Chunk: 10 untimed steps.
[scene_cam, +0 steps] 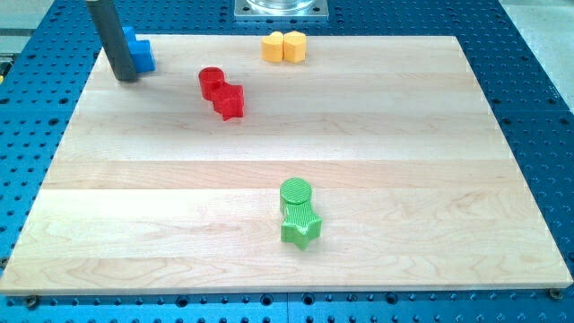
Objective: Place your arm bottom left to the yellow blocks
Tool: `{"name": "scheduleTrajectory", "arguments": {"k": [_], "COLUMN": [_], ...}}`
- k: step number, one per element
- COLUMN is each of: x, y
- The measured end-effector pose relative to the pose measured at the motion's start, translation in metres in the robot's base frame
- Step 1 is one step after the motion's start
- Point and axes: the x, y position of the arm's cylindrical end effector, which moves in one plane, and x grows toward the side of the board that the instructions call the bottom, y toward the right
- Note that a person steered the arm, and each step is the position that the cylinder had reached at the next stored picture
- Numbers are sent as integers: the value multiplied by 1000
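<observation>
Two yellow blocks sit side by side near the view's top centre: a darker yellow one (273, 47) on the left and a lighter yellow hexagon-like one (295, 47) on the right, touching. My tip (126, 78) is at the view's top left, far to the left of the yellow blocks and slightly lower in the view. The rod stands just in front of a blue block (140, 52) and partly hides it.
A red cylinder (211, 82) and a red star-like block (230, 101) touch each other between my tip and the yellow blocks. A green cylinder (295, 196) and a green star (300, 225) sit together at the lower centre. The wooden board (134, 206) lies on a blue perforated table.
</observation>
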Motion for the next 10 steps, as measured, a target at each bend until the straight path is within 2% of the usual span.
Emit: {"name": "scheduleTrajectory", "arguments": {"k": [1, 2, 3, 4, 6, 8, 10], "x": [58, 105, 59, 29, -13, -21, -21], "y": [0, 25, 71, 92, 116, 170, 180]}}
